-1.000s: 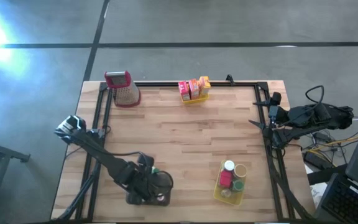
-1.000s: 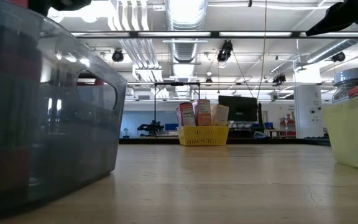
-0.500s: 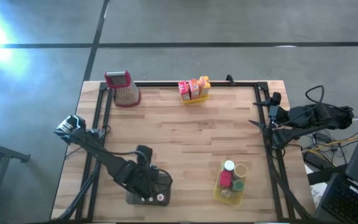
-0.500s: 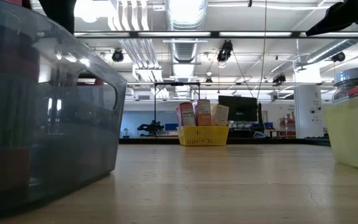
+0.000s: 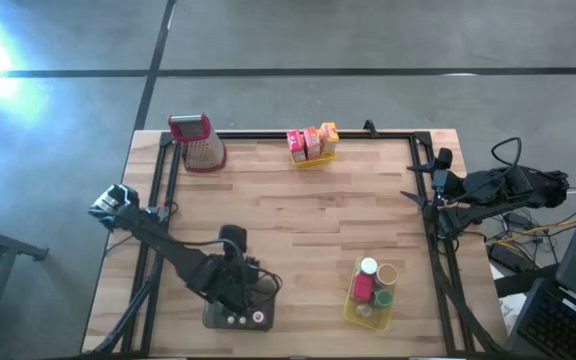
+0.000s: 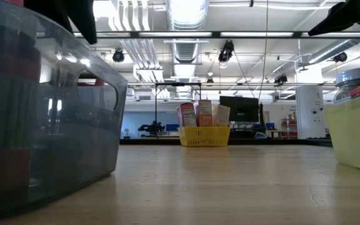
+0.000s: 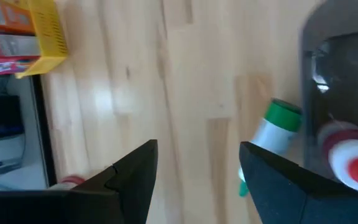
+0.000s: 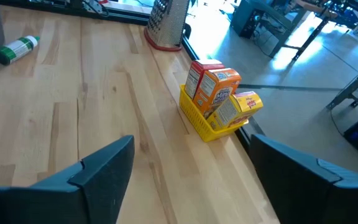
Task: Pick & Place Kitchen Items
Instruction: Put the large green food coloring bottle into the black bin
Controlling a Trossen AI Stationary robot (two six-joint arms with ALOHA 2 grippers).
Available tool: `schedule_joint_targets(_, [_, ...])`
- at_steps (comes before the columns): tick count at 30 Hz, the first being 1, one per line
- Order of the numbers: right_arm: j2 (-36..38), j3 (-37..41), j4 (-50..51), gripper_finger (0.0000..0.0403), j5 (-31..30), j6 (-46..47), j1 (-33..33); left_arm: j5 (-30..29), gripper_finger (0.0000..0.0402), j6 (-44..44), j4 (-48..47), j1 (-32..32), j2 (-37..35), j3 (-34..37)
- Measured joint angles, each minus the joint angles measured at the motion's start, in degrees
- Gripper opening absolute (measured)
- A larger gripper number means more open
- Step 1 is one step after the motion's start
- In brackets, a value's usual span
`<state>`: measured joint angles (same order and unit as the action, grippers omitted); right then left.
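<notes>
Overhead, lower left, we find the left gripper (image 5: 251,290) above the grey tray (image 5: 214,319), fingers apart, empty. Both wrist views show a green-capped bottle (image 7: 275,129) lying beside that tray. The right gripper (image 8: 188,177), parked at far right, stands wide, empty.

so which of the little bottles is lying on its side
The green-capped bottle, lying on the table beside the grey tray; the red-capped ones stand upright inside it.
</notes>
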<state>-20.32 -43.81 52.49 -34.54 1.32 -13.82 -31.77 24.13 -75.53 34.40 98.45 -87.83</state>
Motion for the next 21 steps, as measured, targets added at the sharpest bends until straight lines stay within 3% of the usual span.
schedule_joint_targets(8, [0.0,0.0,0.0,0.0287,0.0,0.0,0.0,0.3,0.0232,-0.9,0.2,-1.2,0.0,0.0])
schedule_joint_targets(21, [0.0,0.0,0.0,0.0251,0.0,0.0,0.0,11.5,0.0232,-7.6,1.4,-9.3,-4.8,0.6])
